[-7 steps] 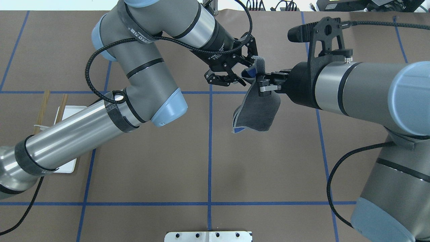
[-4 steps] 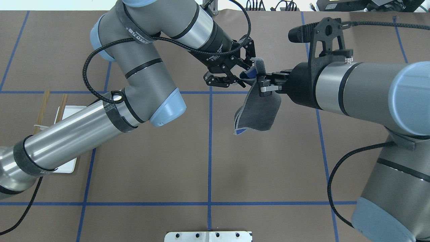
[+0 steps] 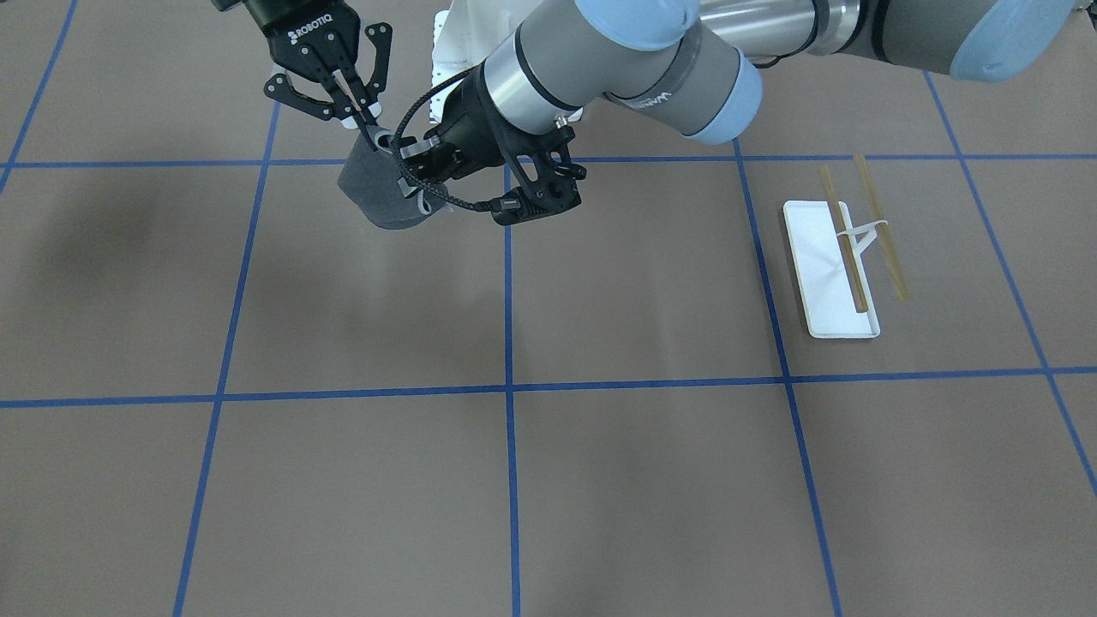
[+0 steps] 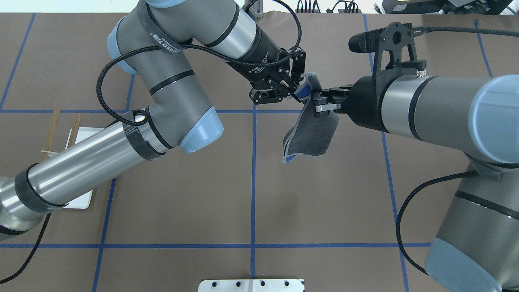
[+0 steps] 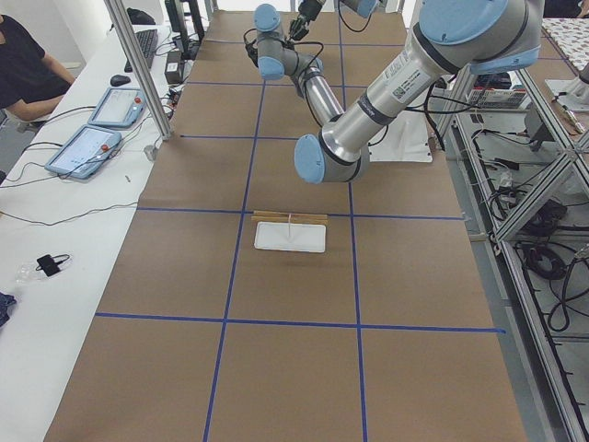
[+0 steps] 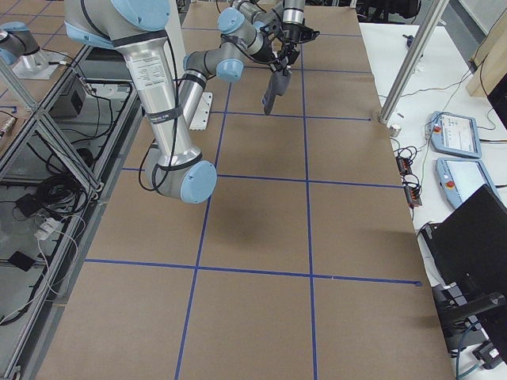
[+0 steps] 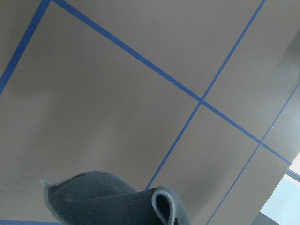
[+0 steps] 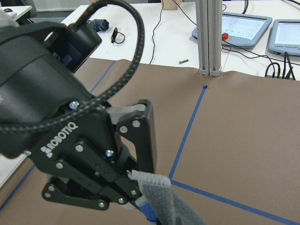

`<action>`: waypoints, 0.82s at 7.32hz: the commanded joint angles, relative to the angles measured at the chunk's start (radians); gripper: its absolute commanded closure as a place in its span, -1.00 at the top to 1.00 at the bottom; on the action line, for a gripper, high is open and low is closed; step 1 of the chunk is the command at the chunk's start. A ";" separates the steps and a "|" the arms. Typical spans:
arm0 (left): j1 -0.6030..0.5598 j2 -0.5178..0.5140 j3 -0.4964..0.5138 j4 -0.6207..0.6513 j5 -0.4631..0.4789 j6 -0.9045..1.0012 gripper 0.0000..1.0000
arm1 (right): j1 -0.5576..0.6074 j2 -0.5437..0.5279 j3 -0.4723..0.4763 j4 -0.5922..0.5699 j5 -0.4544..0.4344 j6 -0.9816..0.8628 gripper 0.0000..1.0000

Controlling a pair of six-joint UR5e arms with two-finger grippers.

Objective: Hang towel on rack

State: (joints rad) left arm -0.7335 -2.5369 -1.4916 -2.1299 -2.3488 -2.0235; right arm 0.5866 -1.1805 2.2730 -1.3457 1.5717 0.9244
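Since a second ago the left gripper (image 4: pixel 299 86) has drawn its fingers in from a wide spread. They are now pinched together on the upper corner of the towel (image 4: pixel 314 132), where the blue inner side and light trim show. The rest of that arm has barely shifted. The right gripper (image 4: pixel 316 104) is as it was, its fingers closed tight on the towel's top edge just beside the left one, so the two grippers meet almost tip to tip. Both are raised above the table (image 4: pixel 182 194), a little to the robot's right of the middle tape line (image 4: pixel 253 182). The towel hangs from the two grips in the air, clear of the table, with its grey body drooping and one lower corner turned to show blue. In the right wrist view the left gripper's fingers close on the light trim. In the left wrist view a grey fold of towel lies along the bottom edge, with the table beyond it. The rack (image 3: pixel 821 287) stands well apart from the towel on the robot's left side of the table. Its two dowels sit over the white base, much of which the left arm hides in the overhead view.
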 commanded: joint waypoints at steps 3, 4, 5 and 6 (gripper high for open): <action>-0.059 0.038 -0.059 0.039 0.005 -0.001 -1.00 | 0.027 -0.112 0.063 -0.006 0.033 0.060 1.00; -0.081 0.106 -0.112 0.039 0.009 0.021 -1.00 | 0.101 -0.125 0.081 -0.109 0.115 0.048 1.00; -0.110 0.174 -0.158 0.041 0.006 0.035 -1.00 | 0.224 -0.119 0.085 -0.254 0.233 -0.038 1.00; -0.130 0.214 -0.176 0.042 0.006 0.037 -1.00 | 0.337 -0.117 0.080 -0.385 0.316 -0.209 1.00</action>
State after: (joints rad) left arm -0.8359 -2.3826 -1.6329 -2.0905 -2.3419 -1.9952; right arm 0.7899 -1.2970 2.3521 -1.5739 1.7769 0.8728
